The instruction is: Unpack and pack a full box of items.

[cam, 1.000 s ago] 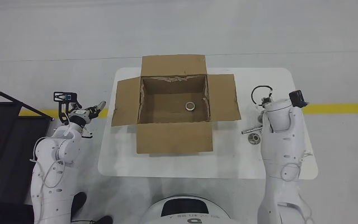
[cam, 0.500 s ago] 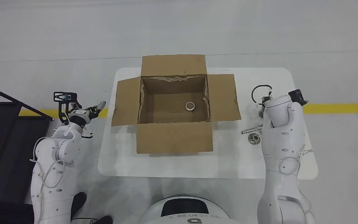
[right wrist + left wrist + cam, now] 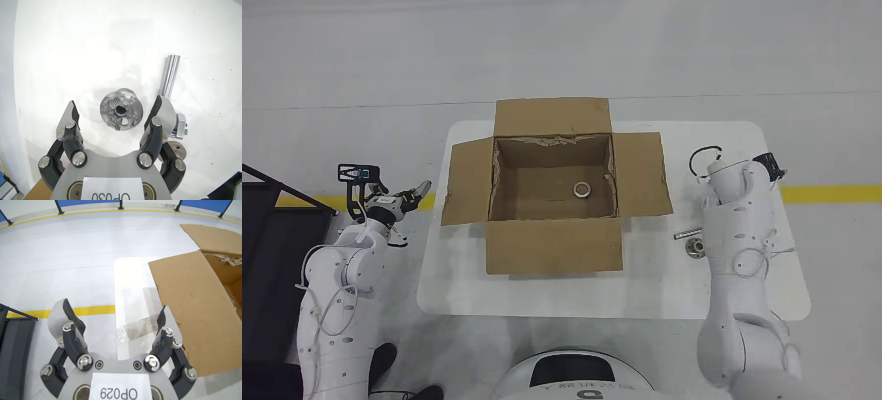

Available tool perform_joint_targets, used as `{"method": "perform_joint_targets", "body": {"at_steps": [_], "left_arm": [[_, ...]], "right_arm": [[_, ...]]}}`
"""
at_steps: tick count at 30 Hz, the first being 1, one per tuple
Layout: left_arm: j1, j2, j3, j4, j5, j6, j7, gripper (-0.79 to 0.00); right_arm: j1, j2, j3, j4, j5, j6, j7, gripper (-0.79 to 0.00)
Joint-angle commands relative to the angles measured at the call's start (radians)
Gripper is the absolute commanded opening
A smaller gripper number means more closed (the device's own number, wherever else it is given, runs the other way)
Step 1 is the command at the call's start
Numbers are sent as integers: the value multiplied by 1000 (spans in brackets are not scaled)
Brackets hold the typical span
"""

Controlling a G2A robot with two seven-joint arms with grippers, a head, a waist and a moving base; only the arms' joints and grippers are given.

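Note:
The open cardboard box [image 3: 554, 190] stands mid-table with its flaps spread, and a small metal ring [image 3: 582, 188] lies on its floor. My right arm [image 3: 737, 200] hangs over the table to the right of the box. My right gripper [image 3: 115, 103] is open just above a toothed metal pulley [image 3: 121, 113], which lies on the white table [image 3: 75, 47] between the fingers, touching neither. A shiny steel rod [image 3: 170, 75] lies beside the pulley. My left gripper [image 3: 115, 306] is open and holds nothing, off the table's left edge near the box's left flap [image 3: 189, 306].
A small metal bracket [image 3: 180, 126] and a round flange [image 3: 176, 149] lie behind one right finger. A black cable loop [image 3: 704, 160], the rod [image 3: 687, 233] and a round metal part [image 3: 697, 247] lie right of the box. A dark rack [image 3: 262, 250] stands far left.
My right arm has turned and shifted slightly toward the box and the table's back. The left arm and the box have stayed still.

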Motion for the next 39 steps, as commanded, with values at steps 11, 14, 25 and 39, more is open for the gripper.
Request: {"method": "perform_joint_targets", "body": {"at_steps": [11,14,25,39], "left_arm": [[0,0,0,0,0,0,0,0],[0,0,0,0,0,0,0,0],[0,0,0,0,0,0,0,0],[0,0,0,0,0,0,0,0]], "right_arm": [[47,-21,52,75,-19,0,-35,-739],[16,-27,60,16,-19,0,-32,-785],[-316,-70,61,-661,304,-140,-64,-785],[-611,-96,85,-968,744,-458,-138,-785]]}}
